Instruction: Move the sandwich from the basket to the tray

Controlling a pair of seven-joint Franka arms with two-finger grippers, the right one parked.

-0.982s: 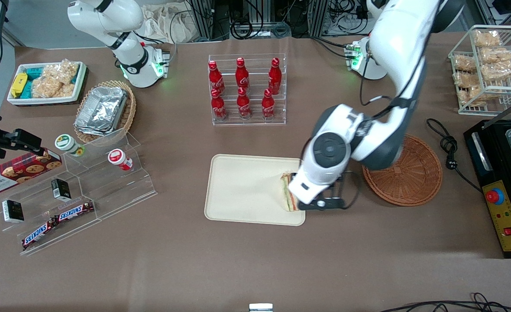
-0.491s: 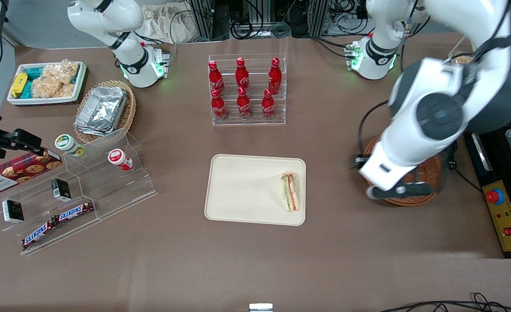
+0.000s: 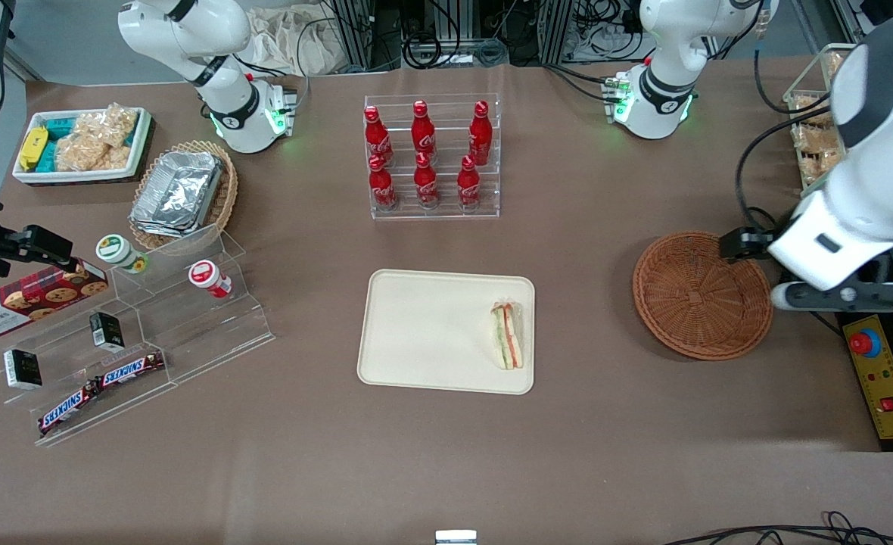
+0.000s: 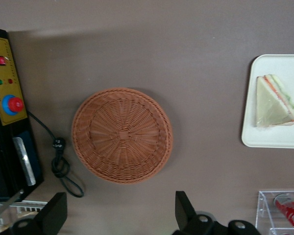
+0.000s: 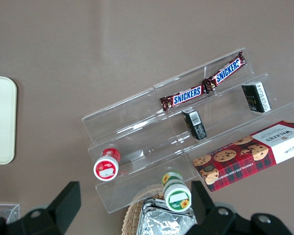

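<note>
While the sandwich (image 3: 508, 334) is lying on the tray (image 3: 424, 333), close to the rim at the end nearest the basket (image 3: 702, 294), you are looking at a job that appears essentially done. The wedge is resting flat in its clear wrap, with the green and orange-red layers showing along one edge, and nothing is touching it. The basket is sitting apart from the tray on the bare table, toward the working arm's end, and the wrist camera is showing its woven floor (image 4: 122, 134) with nothing in it. Your gripper (image 4: 120, 215) is hanging high above the table just off the basket's edge, near the black control box with the red button (image 3: 864, 343), and well apart from the sandwich. Its two black fingers (image 4: 183, 209) are standing wide apart with only open air between them, so you are carrying nothing. In the front view the arm is reaching over the table's edge at its own end, with the hand (image 3: 840, 291) sitting beside the basket instead of over it. Judging from how things lie, the transfer is complete and what is remaining is only parking the arm. If you are checking the placement, note that the sandwich is sitting fully inside the rim but close to it, so it is not overhanging.
</note>
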